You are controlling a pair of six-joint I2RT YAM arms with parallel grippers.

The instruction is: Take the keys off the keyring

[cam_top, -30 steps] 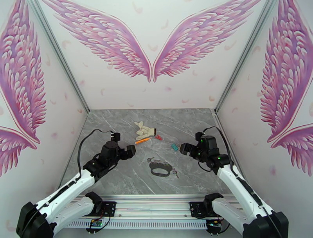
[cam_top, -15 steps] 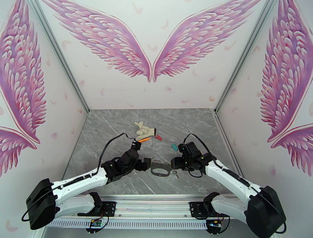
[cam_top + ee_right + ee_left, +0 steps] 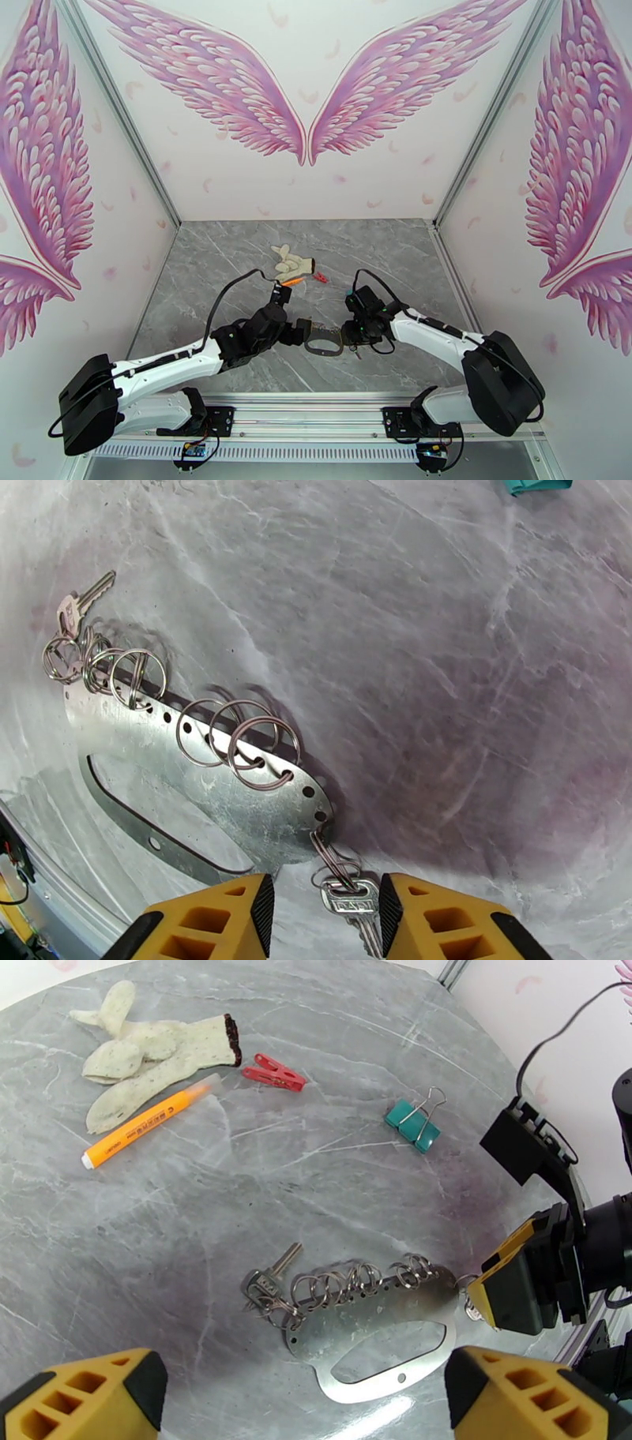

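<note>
One key [image 3: 353, 897] between jaws of right gripper [image 3: 322, 906], apart, not yet clamped; keyring [image 3: 213, 796] just ahead. Left gripper [image 3: 304, 1390] spread wide, keyring just beyond its tips. Pinch key head squarely, pin keyring, pull away.

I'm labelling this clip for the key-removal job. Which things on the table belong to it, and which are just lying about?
Job: flat silver-grey metal keyring plate with oval cut-out; small silver keys on split rings.
Lying about: speckled cream glove; orange marker pen; red clothes peg; teal binder clip.
</note>
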